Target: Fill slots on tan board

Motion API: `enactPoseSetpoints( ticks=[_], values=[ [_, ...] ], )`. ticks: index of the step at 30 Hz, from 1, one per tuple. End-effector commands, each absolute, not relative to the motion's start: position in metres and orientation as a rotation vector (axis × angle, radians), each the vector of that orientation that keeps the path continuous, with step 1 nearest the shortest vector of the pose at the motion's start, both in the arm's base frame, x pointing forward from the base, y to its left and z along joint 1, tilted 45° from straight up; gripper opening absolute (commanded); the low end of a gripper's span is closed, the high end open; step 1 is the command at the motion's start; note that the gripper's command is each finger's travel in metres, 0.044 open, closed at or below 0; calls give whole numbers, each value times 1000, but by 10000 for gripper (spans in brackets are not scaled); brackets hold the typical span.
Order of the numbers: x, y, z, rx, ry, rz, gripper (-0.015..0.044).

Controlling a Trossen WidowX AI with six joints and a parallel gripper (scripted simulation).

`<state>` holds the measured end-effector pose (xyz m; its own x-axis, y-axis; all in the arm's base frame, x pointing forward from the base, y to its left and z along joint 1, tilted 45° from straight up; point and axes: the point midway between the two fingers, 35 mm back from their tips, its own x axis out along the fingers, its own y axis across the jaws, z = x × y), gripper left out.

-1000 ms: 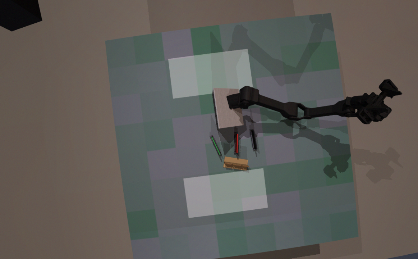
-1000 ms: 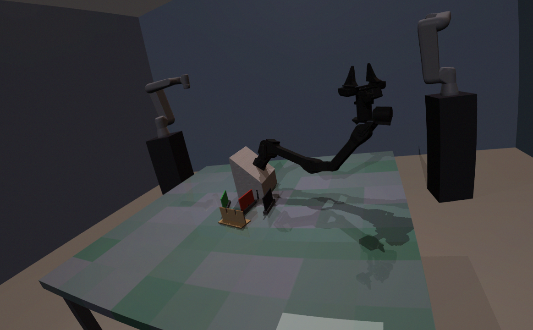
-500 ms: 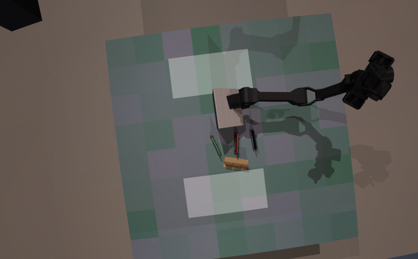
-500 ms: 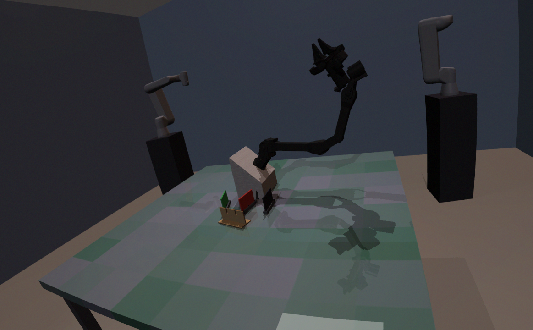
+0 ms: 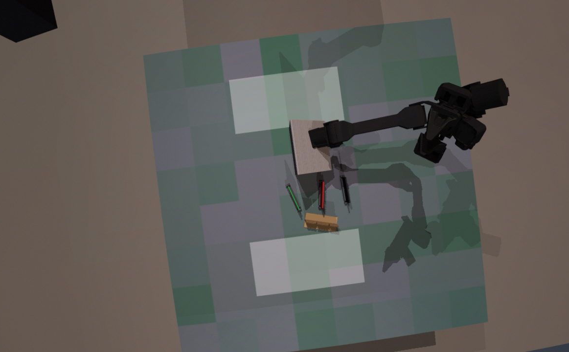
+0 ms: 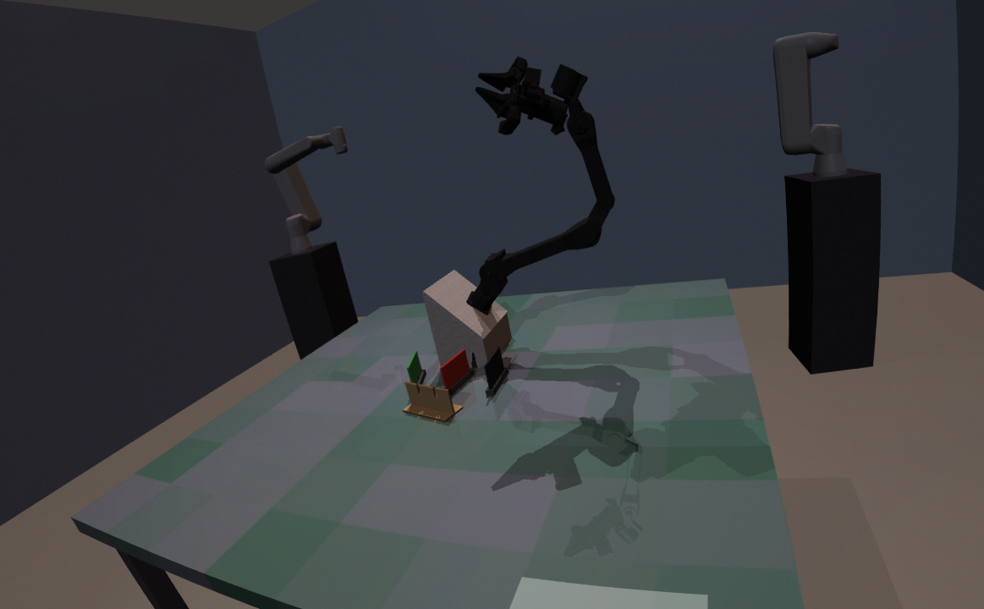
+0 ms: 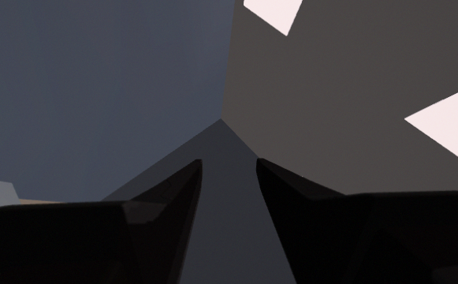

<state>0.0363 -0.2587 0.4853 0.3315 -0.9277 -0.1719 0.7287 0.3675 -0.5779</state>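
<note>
The tan board (image 5: 321,217) (image 6: 428,399) stands upright on its base, with at least two narrow slots visible in its top edge and no colored board in them. Behind it, a green board (image 5: 293,197) (image 6: 414,368), a red board (image 5: 323,194) (image 6: 455,370) and a black board (image 5: 345,190) (image 6: 494,367) stand upright in dark holders. My gripper (image 6: 478,83) (image 7: 229,165) is partly open and empty, raised high above the table and far from the boards. In the wrist view only walls and ceiling show between the fingers.
My arm's base sits on a pale sloped block (image 5: 306,162) (image 6: 446,321) close behind the boards. A small dark patch shows between the red and black boards in the exterior view. Two grey arms (image 6: 296,181) (image 6: 794,98) stand on black pedestals beyond the table.
</note>
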Motion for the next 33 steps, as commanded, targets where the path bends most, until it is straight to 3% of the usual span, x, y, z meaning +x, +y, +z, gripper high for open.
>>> enactPoseSetpoints(
  ticks=[1, 7, 19, 33],
  values=[
    [50, -288, 448, -348, 582, -1019, 185],
    [92, -326, 364, -167, 700, -785, 185],
    [164, -331, 229, 81, 888, -384, 185],
    [223, -236, 48, 353, 1186, 320, 185]
  ],
)
